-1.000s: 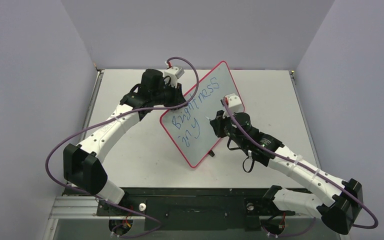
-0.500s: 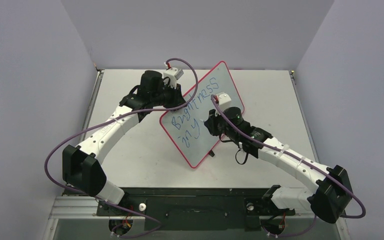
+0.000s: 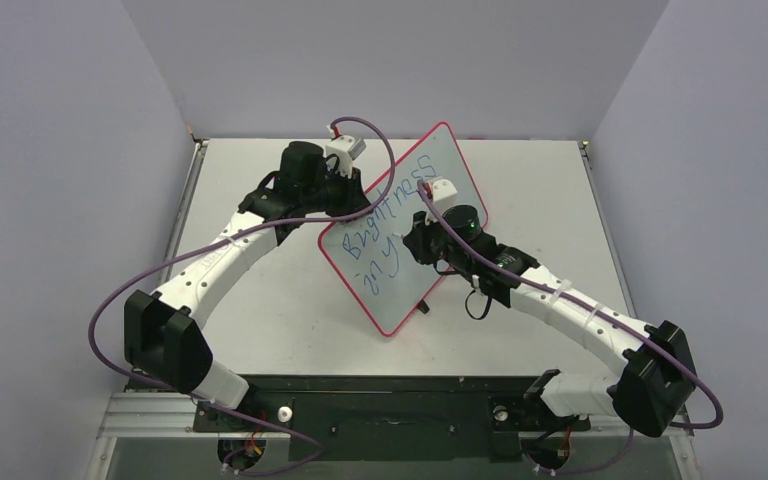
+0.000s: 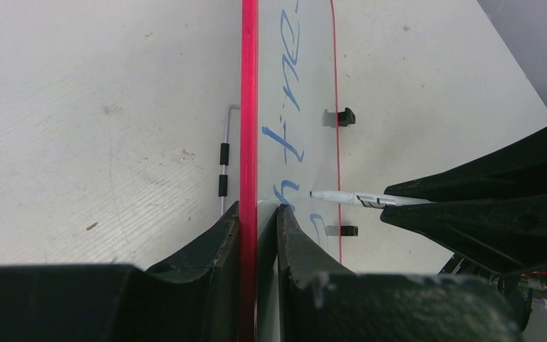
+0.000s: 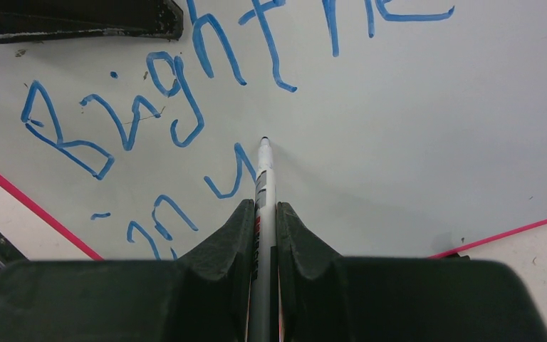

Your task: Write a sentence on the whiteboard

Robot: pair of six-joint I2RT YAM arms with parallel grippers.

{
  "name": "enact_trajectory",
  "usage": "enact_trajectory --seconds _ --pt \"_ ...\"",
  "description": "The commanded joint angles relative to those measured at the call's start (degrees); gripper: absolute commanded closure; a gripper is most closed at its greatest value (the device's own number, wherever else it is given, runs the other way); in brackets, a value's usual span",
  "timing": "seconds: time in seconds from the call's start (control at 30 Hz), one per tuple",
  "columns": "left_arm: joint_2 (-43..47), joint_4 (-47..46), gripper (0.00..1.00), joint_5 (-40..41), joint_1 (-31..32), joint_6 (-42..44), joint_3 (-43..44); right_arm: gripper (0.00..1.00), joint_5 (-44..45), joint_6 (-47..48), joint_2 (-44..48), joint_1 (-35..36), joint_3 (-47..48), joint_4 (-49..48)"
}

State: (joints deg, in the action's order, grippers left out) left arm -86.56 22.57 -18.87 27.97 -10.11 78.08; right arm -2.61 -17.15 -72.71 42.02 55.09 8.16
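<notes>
Here, the whiteboard [image 3: 450, 160] is held tilted at the middle of the table [image 3: 260, 300]. Its far-left rim is clamped between the nearly closed jaws of the left gripper [image 4: 258, 210]. The sentence [image 5: 178, 92] is written in blue as far as "Brightness" on the upper line and "in y" on the lower. A white marker [image 5: 263, 171] is gripped in the nearly closed jaws of the right gripper [image 5: 263, 208]. Its tip is placed at the board face just right of the "y".
</notes>
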Motion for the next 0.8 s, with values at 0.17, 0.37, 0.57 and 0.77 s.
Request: enact_trajectory --seconds 0.17,0.37,0.57,0.77 --pt "2.1 -2.1 1.00 6.4 -0.4 6.3 -0.4 1.00 -2.8 -1.2 1.2 0.1 -2.4 -2.8" --pt "2.0 -2.0 1.00 6.2 -0.4 6.2 -0.3 1.00 -2.6 -2.1 2.5 0.1 -5.6 -3.1" --pt "2.1 -2.0 1.00 6.2 -0.4 6.3 -0.3 1.00 -0.3 -2.1 3.1 0.0 -6.5 -2.4" --pt "2.3 -1.9 1.00 6.3 -0.4 6.3 -0.4 1.00 2.4 -1.7 3.0 -0.1 -4.2 -0.3"
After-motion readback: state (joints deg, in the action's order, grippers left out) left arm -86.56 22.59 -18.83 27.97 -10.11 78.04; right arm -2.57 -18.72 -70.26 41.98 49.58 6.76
